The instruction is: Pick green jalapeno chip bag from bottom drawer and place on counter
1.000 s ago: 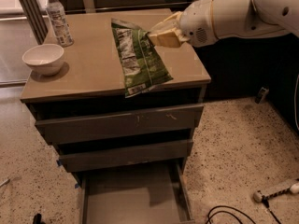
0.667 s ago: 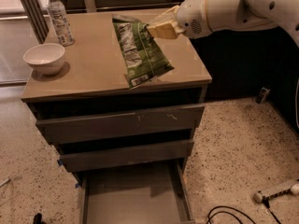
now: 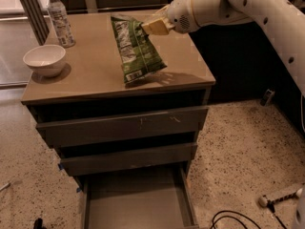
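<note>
- One crinkly foil green jalapeno chip bag (image 3: pixel 136 51), with a white label panel on its face, hangs at a slant over the smooth tan-brown surface (image 3: pixel 90 78) of the drawer cabinet. Its lower end hangs near the front edge, right of the middle, and its upper end points toward the back.
- The bag's upper right edge is pinched in the tan two-finger gripper (image 3: pixel 153 26), which is clenched on it well above the surface.
- A dark shadow shows under the bag's lower right corner.
- The white, rounded robot arm (image 3: pixel 238 4) reaches in from the upper right and ends at the gripper.
- The grey-brown shallow bottom drawer (image 3: pixel 138 199) is pulled out at the foot of the cabinet, well below the bag, and its flat inside shows nothing in it.
- The two upper drawers, the top drawer front (image 3: pixel 124 125) and the middle drawer front (image 3: pixel 128 159), are a little ajar, with dark gaps above them.
- A round white bowl (image 3: pixel 44 59) stands on the left side of the surface, well apart from the bag.
- A clear plastic water bottle (image 3: pixel 59 18) stands upright behind the bowl, at the back left corner.
- The cabinet stands on a speckled floor (image 3: pixel 238 147), where a black cable (image 3: pixel 228 218) lies at the lower right.
</note>
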Controlling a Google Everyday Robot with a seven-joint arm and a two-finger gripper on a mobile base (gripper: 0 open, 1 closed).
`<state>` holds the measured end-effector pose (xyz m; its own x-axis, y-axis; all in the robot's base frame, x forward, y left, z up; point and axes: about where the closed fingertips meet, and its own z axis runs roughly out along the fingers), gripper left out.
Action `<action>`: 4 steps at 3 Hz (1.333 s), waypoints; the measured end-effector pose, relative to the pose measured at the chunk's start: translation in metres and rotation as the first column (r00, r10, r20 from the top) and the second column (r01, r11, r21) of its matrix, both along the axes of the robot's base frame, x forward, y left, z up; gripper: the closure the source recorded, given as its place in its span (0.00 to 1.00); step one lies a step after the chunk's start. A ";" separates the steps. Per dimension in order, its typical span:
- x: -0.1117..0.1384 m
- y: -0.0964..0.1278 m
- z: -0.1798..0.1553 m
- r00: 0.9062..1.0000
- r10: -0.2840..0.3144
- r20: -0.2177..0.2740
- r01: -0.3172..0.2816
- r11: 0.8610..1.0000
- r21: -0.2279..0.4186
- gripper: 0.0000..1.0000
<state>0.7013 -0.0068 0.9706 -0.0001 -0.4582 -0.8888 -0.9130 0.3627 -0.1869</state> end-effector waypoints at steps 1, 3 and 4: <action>0.018 0.007 -0.016 1.000 0.011 -0.010 -0.012 0.998 -0.056 1.00; 0.047 0.019 -0.054 0.997 0.075 -0.023 -0.078 0.974 -0.213 1.00; 0.054 0.021 -0.059 0.989 0.145 -0.013 -0.142 0.936 -0.322 1.00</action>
<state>0.7552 0.0146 0.9115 0.0956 -0.7136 -0.6940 -0.9481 0.1470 -0.2818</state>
